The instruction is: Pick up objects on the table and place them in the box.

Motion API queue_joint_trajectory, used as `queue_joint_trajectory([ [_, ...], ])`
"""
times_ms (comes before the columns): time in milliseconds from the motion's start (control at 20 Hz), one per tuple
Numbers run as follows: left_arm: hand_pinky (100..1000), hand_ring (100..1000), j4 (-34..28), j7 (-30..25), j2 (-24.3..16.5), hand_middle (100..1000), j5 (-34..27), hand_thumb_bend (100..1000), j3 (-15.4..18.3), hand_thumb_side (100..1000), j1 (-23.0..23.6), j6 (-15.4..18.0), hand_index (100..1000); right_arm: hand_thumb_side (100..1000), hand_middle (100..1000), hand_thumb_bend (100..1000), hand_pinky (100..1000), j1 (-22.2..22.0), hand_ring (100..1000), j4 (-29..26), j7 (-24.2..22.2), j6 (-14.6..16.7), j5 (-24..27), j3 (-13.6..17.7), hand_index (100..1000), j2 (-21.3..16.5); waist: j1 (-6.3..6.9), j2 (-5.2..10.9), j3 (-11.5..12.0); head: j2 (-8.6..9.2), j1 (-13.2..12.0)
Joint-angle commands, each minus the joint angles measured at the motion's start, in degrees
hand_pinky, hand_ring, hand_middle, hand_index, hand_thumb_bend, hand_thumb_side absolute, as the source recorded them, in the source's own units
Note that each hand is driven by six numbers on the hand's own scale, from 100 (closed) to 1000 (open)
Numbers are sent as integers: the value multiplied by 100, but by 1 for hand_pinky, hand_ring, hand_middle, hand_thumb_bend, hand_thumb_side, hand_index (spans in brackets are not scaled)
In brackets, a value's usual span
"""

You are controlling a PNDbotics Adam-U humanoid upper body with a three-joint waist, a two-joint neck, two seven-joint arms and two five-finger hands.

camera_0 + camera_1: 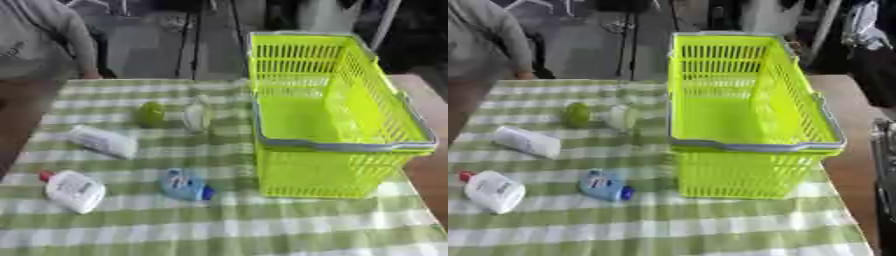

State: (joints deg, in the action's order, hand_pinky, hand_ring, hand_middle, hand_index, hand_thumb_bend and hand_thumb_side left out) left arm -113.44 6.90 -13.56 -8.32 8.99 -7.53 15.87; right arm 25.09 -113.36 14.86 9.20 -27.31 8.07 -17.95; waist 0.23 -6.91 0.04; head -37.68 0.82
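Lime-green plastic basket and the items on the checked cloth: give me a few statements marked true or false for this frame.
1. The lime-green plastic basket holds no items. True.
2. The white bottle with a red cap lies inside the basket. False: it lies on the green-and-white checked cloth, left of the basket.
3. The small blue bottle lies between the white bottle and the basket. True.
4. A robot hand is gripping the round green object. False: no robot hand is in view.
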Motion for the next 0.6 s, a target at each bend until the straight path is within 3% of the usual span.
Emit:
queue_joint_trajectory([
  [50, 675, 1000, -115, 19, -104, 892, -14, 639, 42, 559, -34, 5, 887, 543, 665, 100, 589, 46, 587, -124, -7, -7, -20, 24, 804, -78, 4, 63, 0, -13, 18],
  [600, 669, 988, -115, 61, -108, 868, -34, 622, 40, 565, -37, -7, 880, 545, 665, 100, 590, 43, 587, -124, -1, -12, -21, 25, 804, -77, -3, 64, 8, -10, 20],
])
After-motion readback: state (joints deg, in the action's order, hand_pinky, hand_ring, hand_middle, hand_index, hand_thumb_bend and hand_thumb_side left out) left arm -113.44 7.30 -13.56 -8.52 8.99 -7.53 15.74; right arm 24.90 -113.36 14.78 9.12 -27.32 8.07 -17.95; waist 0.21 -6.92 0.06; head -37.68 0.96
